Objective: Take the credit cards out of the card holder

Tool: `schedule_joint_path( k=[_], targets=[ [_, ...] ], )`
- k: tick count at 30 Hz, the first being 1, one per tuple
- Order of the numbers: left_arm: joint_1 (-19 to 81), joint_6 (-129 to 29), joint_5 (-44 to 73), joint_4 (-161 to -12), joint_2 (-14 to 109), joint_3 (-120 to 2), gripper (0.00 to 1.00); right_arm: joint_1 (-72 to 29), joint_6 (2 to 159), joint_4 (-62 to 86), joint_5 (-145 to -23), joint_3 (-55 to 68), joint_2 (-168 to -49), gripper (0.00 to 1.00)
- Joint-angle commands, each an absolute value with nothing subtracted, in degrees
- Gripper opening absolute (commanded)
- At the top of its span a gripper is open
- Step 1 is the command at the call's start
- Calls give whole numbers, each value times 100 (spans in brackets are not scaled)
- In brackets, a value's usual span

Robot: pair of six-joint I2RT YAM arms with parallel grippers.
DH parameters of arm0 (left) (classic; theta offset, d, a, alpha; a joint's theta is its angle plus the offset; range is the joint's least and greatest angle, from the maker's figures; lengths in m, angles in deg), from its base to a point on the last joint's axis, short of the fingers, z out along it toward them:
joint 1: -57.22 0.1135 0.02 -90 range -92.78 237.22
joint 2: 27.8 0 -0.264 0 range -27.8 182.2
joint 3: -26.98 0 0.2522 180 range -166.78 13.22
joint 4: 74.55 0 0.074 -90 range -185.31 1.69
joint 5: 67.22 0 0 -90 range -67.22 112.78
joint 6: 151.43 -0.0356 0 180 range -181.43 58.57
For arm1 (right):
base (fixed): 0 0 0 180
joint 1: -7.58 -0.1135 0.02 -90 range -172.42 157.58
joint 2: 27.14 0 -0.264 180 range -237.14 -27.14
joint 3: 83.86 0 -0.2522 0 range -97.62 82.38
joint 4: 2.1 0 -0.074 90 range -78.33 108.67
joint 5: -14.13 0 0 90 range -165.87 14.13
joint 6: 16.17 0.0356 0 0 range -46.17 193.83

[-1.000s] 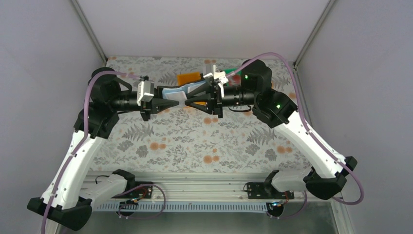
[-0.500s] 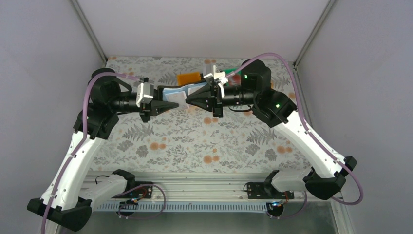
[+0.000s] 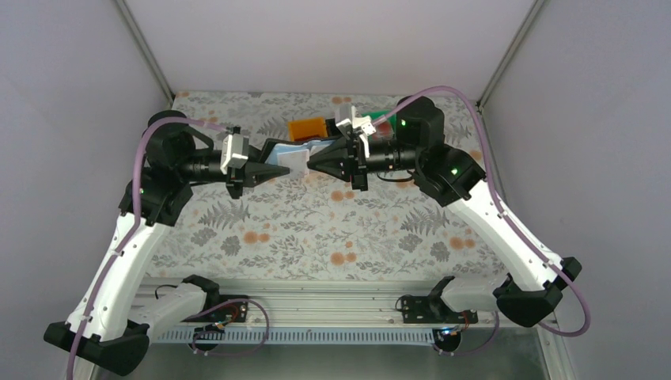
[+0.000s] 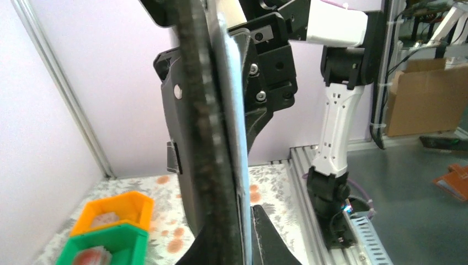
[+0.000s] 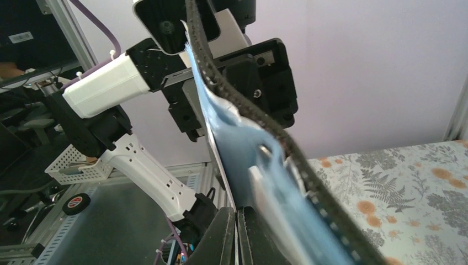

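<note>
My left claw (image 3: 278, 169) is clamped tight on the black wallet (image 3: 277, 150), holding it in the air above the far middle of the table (image 3: 316, 237), near the orange bin (image 3: 307, 128). My right claw (image 3: 311, 162) is fully closed, pinching the edge of a pale card (image 3: 295, 158) sticking out of the wallet.

Orange bin (image 4: 113, 208) and green bin (image 4: 105, 243) sit on floral table (image 3: 316, 229).

Robotics lab test cell. Floral-clothed table (image 3: 316, 229) boxed by plain pale panels (image 3: 316, 39) behind and beside it; slotted aluminium rail (image 3: 332, 297) along its near edge; cardboard box (image 4: 422, 99) and wire basket (image 5: 77, 165) beyond that edge.
</note>
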State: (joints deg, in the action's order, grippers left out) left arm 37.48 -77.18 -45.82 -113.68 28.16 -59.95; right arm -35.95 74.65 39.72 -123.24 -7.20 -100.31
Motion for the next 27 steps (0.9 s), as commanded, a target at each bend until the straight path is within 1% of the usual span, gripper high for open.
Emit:
schedule_joint_path(
  k=[1,4,7,9,11,13,18,19,20,21,22,25,27],
  targets=[
    [3723,-7707,-4921,-11145,2717,-5970,3,-3505,7477,3859,-12613,-797,-10094,4],
    [3719,-7588,-4929,-11000,2710,-5913,2,-3505,7558,3730,-12855,-797,-10202,4],
    [3725,-7536,-4925,-10937,2701,-5891,2,-3505,7644,3607,-13022,-786,-10337,12],
    [3721,-7473,-4927,-10894,2696,-5876,2,-3505,7678,3509,-13081,-770,-10381,14],
    [3719,-7449,-4937,-10879,2703,-5859,2,-3505,7706,3401,-13125,-775,-10391,12],
    [3719,-7457,-4935,-10879,2702,-5861,2,-3505,7689,3331,-13150,-759,-10357,5],
    [3720,-7440,-4915,-10929,2746,-5886,3,-3485,7452,3477,-12796,-546,-10066,4],
    [3720,-7425,-4908,-10918,2756,-5888,6,-3461,7405,3571,-12708,-492,-10009,4],
    [3725,-7388,-4889,-10882,2751,-5859,14,-3427,7386,3630,-12636,-444,-9954,4],
    [3720,-7332,-4886,-10842,2761,-5835,17,-3399,7383,3703,-12586,-416,-9922,4],
    [3719,-7291,-4904,-10802,2769,-5821,17,-3375,7383,3771,-12553,-411,-9907,4],
    [3727,-7226,-4929,-10723,2780,-5781,15,-3373,7383,3871,-12594,-447,-9927,4],
    [3723,-7200,-4929,-10701,2787,-5793,9,-3373,7374,3922,-12602,-461,-9922,4]
  ],
)
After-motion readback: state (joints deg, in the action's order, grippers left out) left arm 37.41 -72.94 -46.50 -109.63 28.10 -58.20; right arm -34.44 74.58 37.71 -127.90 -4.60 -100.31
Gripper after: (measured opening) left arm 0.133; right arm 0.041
